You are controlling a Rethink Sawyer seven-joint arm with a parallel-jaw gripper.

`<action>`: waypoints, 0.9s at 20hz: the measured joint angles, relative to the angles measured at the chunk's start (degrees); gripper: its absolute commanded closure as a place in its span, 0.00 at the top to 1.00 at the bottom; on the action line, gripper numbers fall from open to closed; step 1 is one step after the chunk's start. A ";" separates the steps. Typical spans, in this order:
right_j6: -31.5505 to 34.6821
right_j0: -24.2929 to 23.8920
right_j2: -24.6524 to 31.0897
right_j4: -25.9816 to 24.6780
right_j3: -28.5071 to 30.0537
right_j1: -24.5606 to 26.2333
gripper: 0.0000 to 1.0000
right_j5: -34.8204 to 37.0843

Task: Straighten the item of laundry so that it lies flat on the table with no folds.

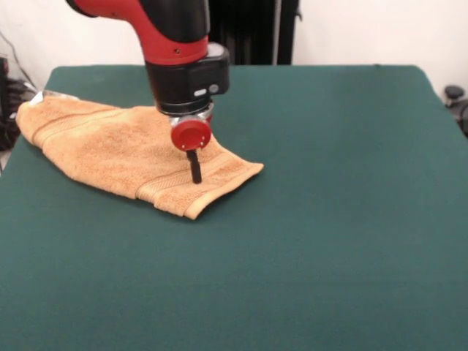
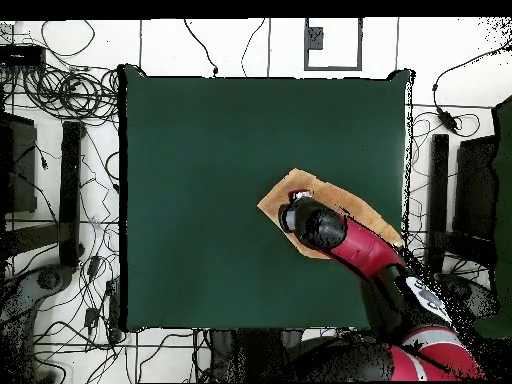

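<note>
Orange-tan towel [image 1: 124,150] lies folded at left of centre in the front view on the table [image 1: 329,219], long axis running from upper left to its lower-right corner. Gripper [image 1: 195,174] stands directly over that corner band, tip touching cloth; finger state cannot be told.

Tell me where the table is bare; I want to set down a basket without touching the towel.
Most of the table is bare: the whole near strip in the front view, and the wide stretch beside the towel out to the opposite edge. It is covered only along the towel, from the far left to the corner where the gripper comes down onto it.
</note>
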 measured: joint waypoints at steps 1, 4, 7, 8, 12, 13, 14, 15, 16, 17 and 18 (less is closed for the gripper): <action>0.00 -0.31 0.29 -0.01 0.07 0.00 1.00 0.08; 0.00 -1.52 1.37 0.00 0.37 0.01 1.00 0.29; 0.00 -2.80 2.48 -0.02 0.69 0.02 1.00 0.52; 0.00 -3.12 2.76 -0.01 0.72 0.04 1.00 0.65; 0.00 -4.30 3.74 0.02 0.66 0.23 1.00 1.55; 0.00 -4.31 3.74 0.01 0.61 0.24 1.00 1.62; 0.00 -4.24 3.73 0.00 0.58 0.24 1.00 1.65; 0.00 -4.11 3.68 -0.01 0.57 0.21 1.00 1.64; 0.00 -3.92 3.59 -0.01 0.57 0.17 1.00 1.62; 0.00 -3.79 3.53 -0.01 0.57 0.14 1.00 1.62; 0.00 -3.62 3.50 -0.01 0.57 0.11 1.00 1.61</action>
